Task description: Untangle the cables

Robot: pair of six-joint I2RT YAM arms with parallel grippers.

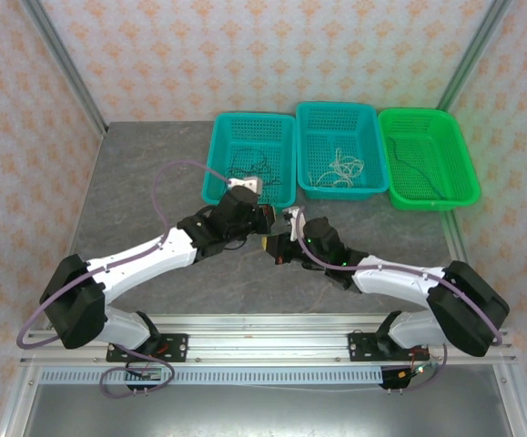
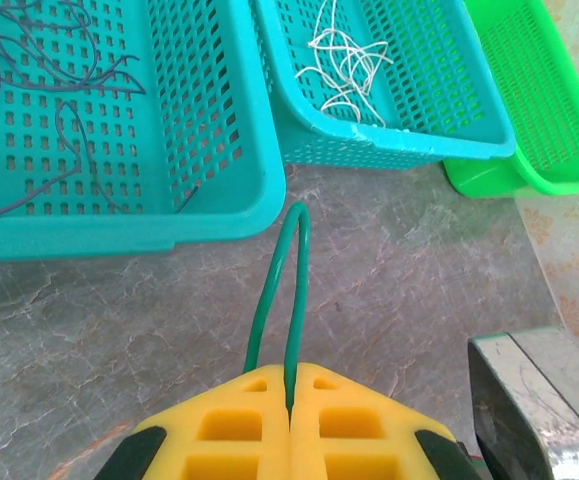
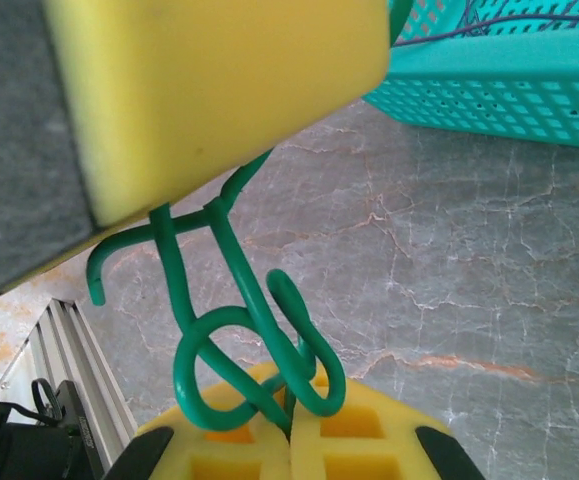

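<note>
1. From above, the two white-and-black arms meet over the middle of the grey, marble-veined table (image 1: 145, 191). The left gripper (image 1: 265, 221) and the right gripper (image 1: 275, 248) sit tip to tip, just beside each other. Behind them three perforated plastic baskets stand in a row. The left teal basket (image 1: 216, 155) holds thin black cables (image 1: 249, 168). The middle teal basket (image 1: 336, 107) holds a whitish cable tangle (image 1: 336, 168). The green basket (image 1: 468, 155) holds one thin dark cable (image 1: 418, 168).

2. In the left wrist view, the left claw's blocky yellow pads are clenched on the green cable (image 2: 291, 290). This smooth, glossy wire rises from the seam between the pads as a narrow hairpin loop. Its bend sits close to the left teal basket's rim. A shiny metal part (image 2: 539, 400) juts in at the lower right.

3. In the right wrist view, the right claw's yellow, grid-moulded pads are pressed together, grasping the green cable. Just above the pads the cable curls into a knot-like coil. From there it runs up to the smooth yellow pad of the left claw, and one stubby hooked end sticks out to the side.
</note>
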